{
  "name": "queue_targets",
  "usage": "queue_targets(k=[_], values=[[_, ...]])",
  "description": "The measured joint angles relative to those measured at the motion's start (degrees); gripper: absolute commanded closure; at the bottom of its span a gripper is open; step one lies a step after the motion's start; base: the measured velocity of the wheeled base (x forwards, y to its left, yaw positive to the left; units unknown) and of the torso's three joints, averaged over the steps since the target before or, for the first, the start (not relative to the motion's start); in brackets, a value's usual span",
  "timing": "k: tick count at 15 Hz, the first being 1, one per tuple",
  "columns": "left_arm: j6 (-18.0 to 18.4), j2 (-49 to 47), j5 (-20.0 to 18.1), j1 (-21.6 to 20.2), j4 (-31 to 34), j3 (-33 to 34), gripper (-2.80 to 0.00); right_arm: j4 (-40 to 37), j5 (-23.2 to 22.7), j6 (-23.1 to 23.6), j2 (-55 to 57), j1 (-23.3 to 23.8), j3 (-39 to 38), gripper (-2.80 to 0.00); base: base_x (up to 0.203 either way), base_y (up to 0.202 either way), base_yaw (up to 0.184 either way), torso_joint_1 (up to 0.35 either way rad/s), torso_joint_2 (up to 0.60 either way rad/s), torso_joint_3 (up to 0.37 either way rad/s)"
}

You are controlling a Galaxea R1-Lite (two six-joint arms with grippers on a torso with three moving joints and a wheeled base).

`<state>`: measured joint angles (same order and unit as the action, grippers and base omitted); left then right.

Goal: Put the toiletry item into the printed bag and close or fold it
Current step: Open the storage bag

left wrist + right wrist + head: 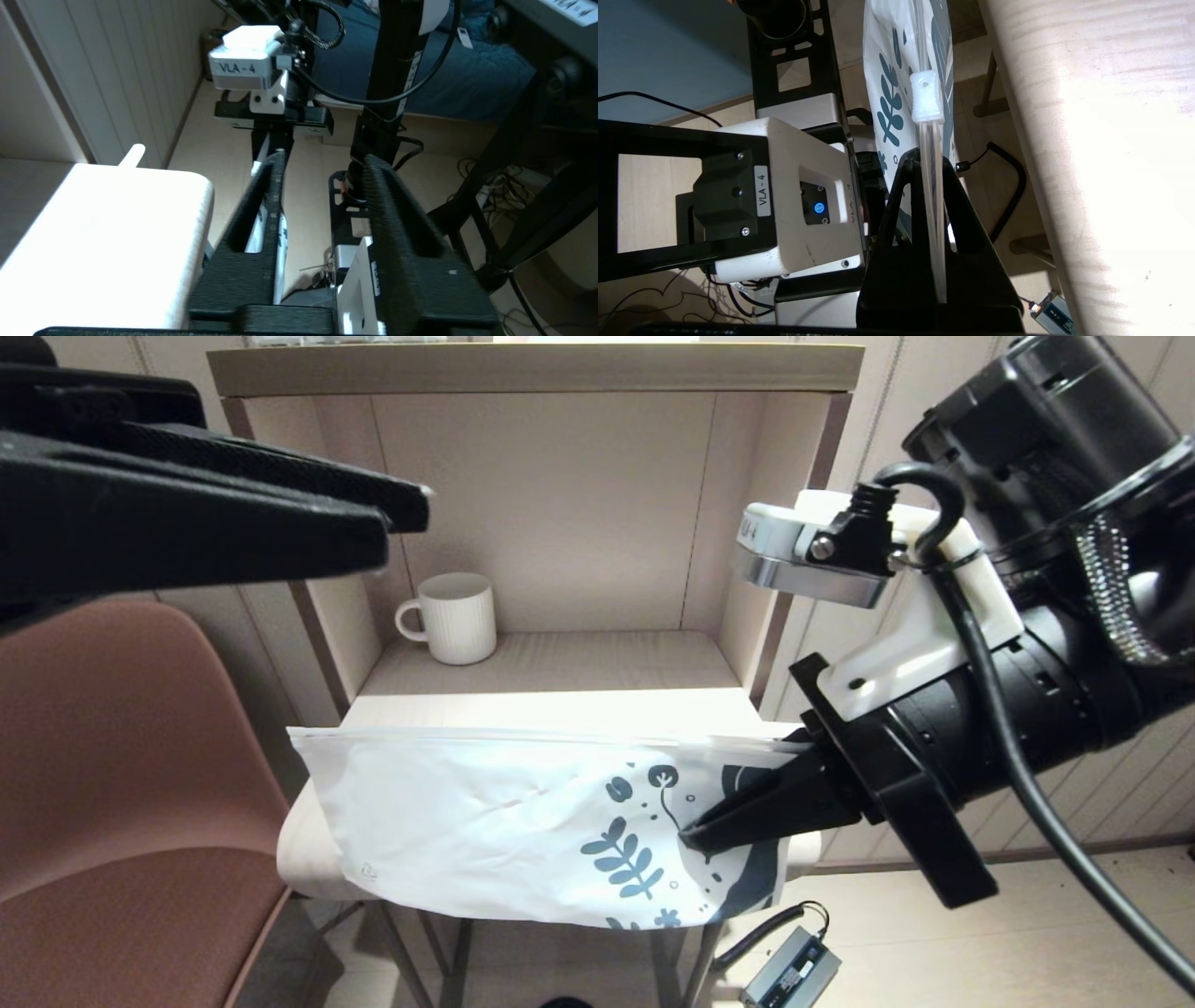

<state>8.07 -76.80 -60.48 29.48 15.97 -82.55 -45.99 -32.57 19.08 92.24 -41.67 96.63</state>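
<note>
The printed bag (485, 821), white with teal leaf prints at its right end, hangs flat over the front edge of a small white table (560, 709). My right gripper (691, 835) is shut on the bag's printed end, its jaws pinching the clear zip strip (930, 210) just behind the white slider (927, 95). My left gripper (406, 523) is raised high at the left, well clear of the bag. Its jaws stand open with nothing between them (326, 158). The toiletry item is not in view.
A white ribbed mug (455, 616) stands at the back left of the open wooden shelf (560, 658) behind the table. A brown chair (112, 784) fills the left. A small grey device (794, 975) with a cable lies on the floor below.
</note>
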Motion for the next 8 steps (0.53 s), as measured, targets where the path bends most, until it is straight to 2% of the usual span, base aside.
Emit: queue_targets(k=[5, 8], values=[[3.42, -4.41, -0.07, 2.64, 0.8, 1.07, -2.8, 0.43, -0.02, 0.6, 2.21, 0.0, 2.53, 0.0, 0.0, 0.0, 0.0, 0.0, 0.0, 0.0], [3.89, -8.12, -0.04, 2.89, 0.23, 0.28, -2.8, 2.01, -0.02, 0.6, 3.14, -0.77, 3.24, 0.0, 0.0, 0.0, 0.0, 0.0, 0.0, 0.0]])
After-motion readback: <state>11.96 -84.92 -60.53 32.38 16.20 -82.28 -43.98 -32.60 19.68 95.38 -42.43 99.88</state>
